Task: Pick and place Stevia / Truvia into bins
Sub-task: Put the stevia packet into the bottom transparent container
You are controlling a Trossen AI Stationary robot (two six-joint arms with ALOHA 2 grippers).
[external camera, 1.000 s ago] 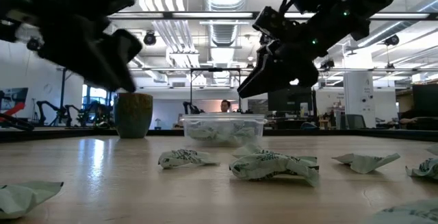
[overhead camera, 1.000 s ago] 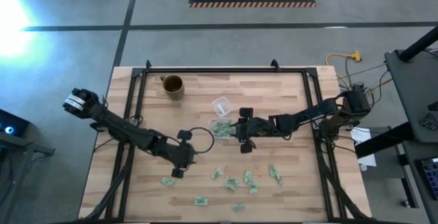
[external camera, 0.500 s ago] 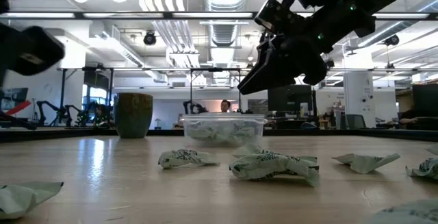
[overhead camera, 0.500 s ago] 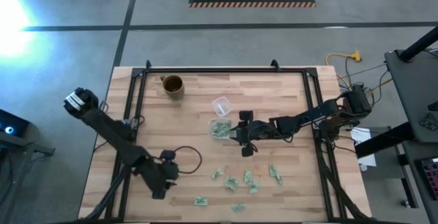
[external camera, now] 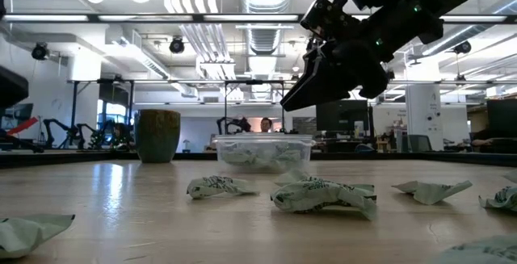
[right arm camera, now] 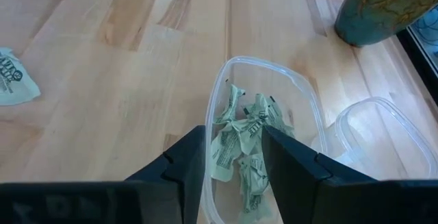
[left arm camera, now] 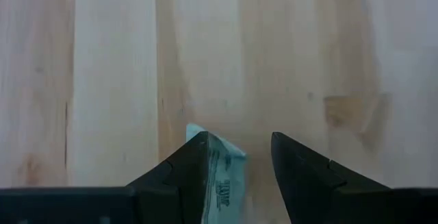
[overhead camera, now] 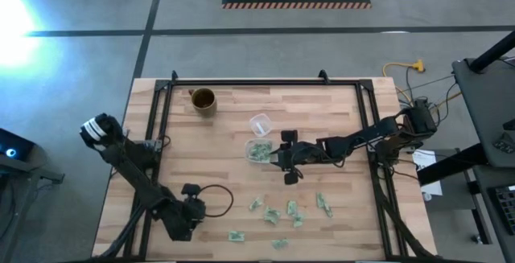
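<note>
Over the bin [right arm camera: 263, 148], right hand [right arm camera: 233, 152]: fingers part-open, nothing between them that I can see; the bin sits directly beneath and ahead of the fingertips. In it: a heap of crumpled packets [right arm camera: 246, 145]. Beyond the hand: a smaller clear cup [right arm camera: 369, 138] just beside the bin, and a mug [right arm camera: 376, 5] farther off.

At the near corner of the surface [overhead camera: 217, 134], left hand [left arm camera: 236, 159]: fingers set fairly wide, one packet [left arm camera: 217, 166] lying against the inside of one finger and poking out past its tip. Whether it is truly pinched or only resting there, I cannot tell.

Loose stock: a scatter of packets [overhead camera: 286, 211] on the wood on the near side of my right hand, well apart from the bin; one stray packet [right arm camera: 10, 77] off to that hand's side.

Step in hand, as I judge it: right hand at the drop, load apparently gone into the bin; left hand at the pick, far from the bin.

Next move calls for: right hand to lift clear and turn to the scatter; left hand to close firmly on its packet, then carry it across to the bin without fouling the right arm.
</note>
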